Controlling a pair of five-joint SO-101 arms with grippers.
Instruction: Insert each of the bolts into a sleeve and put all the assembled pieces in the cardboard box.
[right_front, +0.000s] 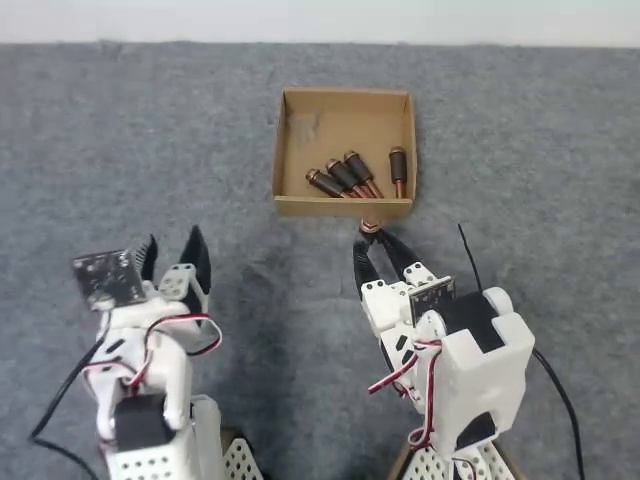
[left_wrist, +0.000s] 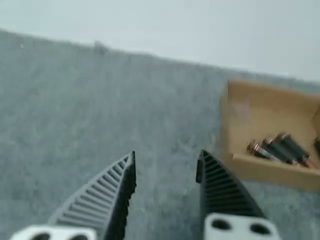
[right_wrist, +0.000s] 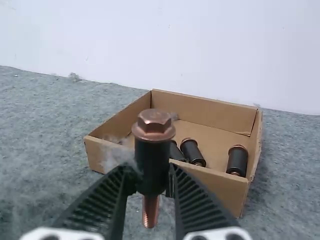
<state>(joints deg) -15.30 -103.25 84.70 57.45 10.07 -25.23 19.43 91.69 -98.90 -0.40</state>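
Note:
My right gripper (right_wrist: 150, 182) is shut on an assembled piece (right_wrist: 151, 155), a copper bolt standing upright in a black sleeve. From above, this gripper (right_front: 374, 242) hangs just in front of the cardboard box (right_front: 290, 205), with the bolt head (right_front: 370, 227) at its tips. Several assembled pieces (right_front: 345, 177) lie inside the box, one of them (right_front: 398, 170) apart at the right. My left gripper (right_front: 172, 252) is open with nothing between its fingers (left_wrist: 120, 192), over bare carpet to the left of the box (left_wrist: 265, 167).
Grey carpet (right_front: 500, 130) covers the table, with a white wall along the far edge. Open carpet lies on both sides of the box and between the two arms.

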